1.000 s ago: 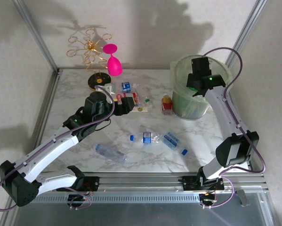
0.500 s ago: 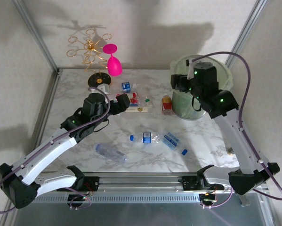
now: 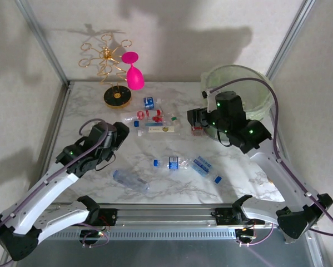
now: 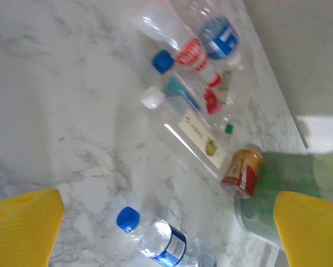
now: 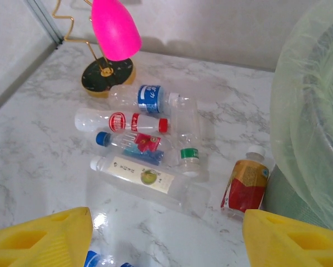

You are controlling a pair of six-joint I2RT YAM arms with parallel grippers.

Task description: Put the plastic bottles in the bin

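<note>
Top external: 9 plastic bottles (image 3: pixel 172 163) outside 1 bin (image 3: pixel 249 75); left end effector (image 4: pixel 166 222), right end effector (image 5: pixel 166 236) spread.

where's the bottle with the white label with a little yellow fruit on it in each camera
Top external: white-label bottle lies mid-table, at the near edge of the far cluster.
Left wrist: centre right, white cap up-left.
Right wrist: lower centre, white cap at left.
Shared landmark: the bin, right of the bottle in every view.
</note>
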